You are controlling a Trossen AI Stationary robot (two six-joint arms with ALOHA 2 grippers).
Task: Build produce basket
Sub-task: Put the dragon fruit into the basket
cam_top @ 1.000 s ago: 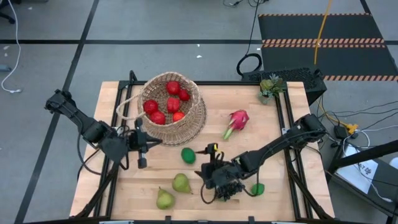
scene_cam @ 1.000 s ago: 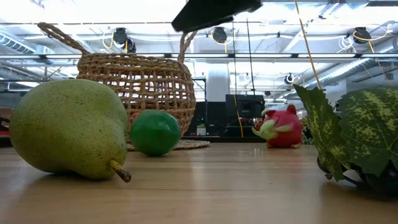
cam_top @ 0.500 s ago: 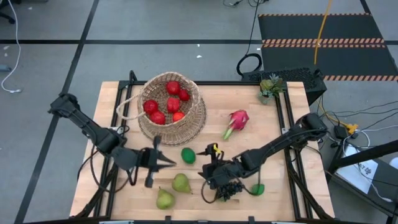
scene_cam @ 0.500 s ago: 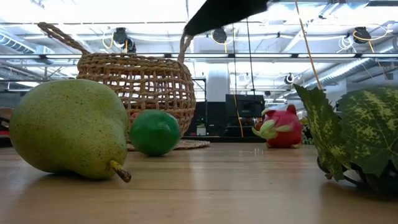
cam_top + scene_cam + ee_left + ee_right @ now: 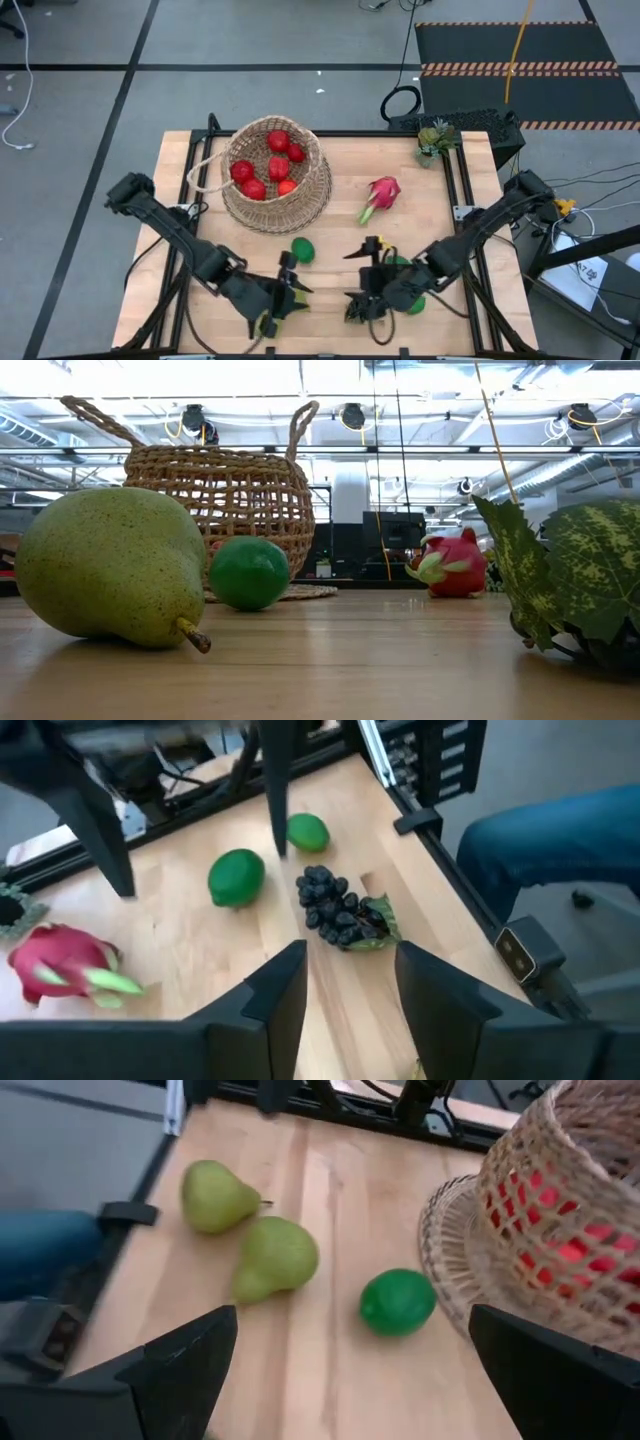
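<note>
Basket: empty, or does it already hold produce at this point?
Partly filled. The high view shows several red fruits inside the basket, while pears, limes, grapes and the dragon fruit lie on the table.

Two pears touching on bare wood, lime just beside wicker basket holding red fruit; own fingers spread wide.

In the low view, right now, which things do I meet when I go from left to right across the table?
pear → lime → dragon fruit → leaf. The basket stands behind the pear and lime, so I leave it out.
</note>
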